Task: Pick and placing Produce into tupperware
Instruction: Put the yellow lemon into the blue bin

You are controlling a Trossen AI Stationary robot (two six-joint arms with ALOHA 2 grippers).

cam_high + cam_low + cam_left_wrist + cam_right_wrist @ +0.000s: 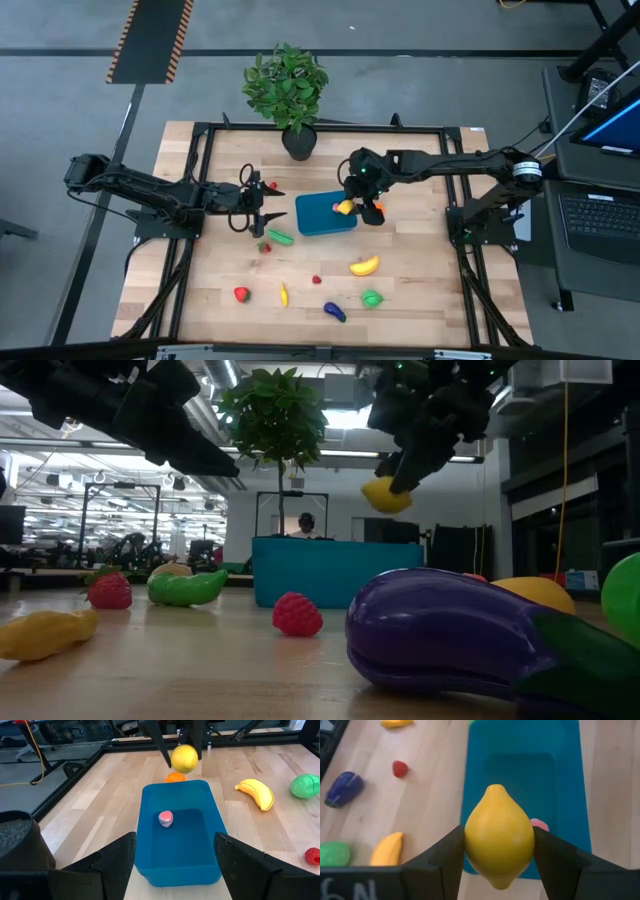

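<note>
The teal tupperware (pixel 318 214) sits mid-table with one small pink piece (pixel 166 818) inside. My right gripper (pixel 347 207) hangs over its right end, shut on a yellow lemon (pixel 499 837). My left gripper (pixel 262 208) is open just left of the container, which shows between its fingers (pixel 117 860). Loose produce lies on the near half of the table: a green cucumber (pixel 280 237), a banana (pixel 364 266), a purple eggplant (pixel 334 312), a strawberry (pixel 241 294), a raspberry (pixel 317 280) and a green piece (pixel 372 298). My right gripper pinches the lemon between its two fingers (pixel 445 855), one on each side of its widest part (pixel 470 840). The fingers come from above, pointing down. The lemon (pixel 385 495) is lifted clear, hanging at the fingertips above the container's right end.
A leafy potted plant (pixel 297 140) stands just beyond the container on the far side. An orange piece (pixel 377 212) lies a little beyond the container's right end. A black frame rail (pixel 200 180) borders the wooden table. Bare wood lies to the right of the banana.
</note>
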